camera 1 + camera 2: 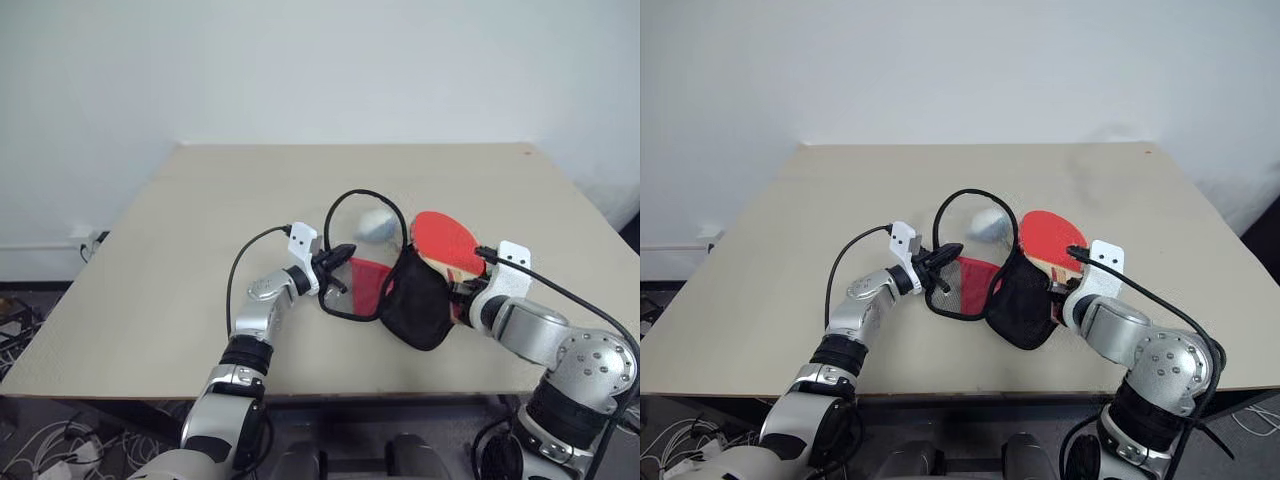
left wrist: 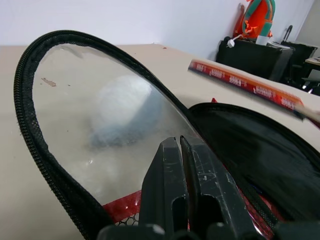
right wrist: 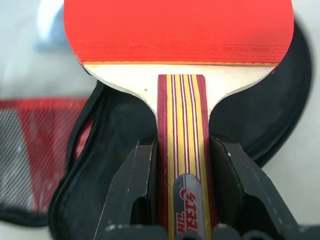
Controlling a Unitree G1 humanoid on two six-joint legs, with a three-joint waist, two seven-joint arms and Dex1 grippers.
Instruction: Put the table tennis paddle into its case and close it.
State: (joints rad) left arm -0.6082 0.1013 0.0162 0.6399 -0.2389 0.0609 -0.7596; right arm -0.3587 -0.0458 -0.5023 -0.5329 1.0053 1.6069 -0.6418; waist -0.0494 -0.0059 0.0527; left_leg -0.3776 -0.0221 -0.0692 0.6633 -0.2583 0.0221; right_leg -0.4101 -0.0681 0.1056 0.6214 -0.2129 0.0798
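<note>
Paddle in right gripper, case mouth held open by left – insertion not yet made.

Right gripper (image 3: 182, 165) clamps the paddle (image 1: 447, 240) by its handle; blade points far, sitting above the black half of the case (image 1: 415, 300), whose mouth lies left of it. Left gripper (image 2: 181, 150) is shut empty against the window flap, holding it up. Right wrist view shows the grip square on the handle; left wrist view shows a white lump (image 2: 122, 100) behind the window.
</note>
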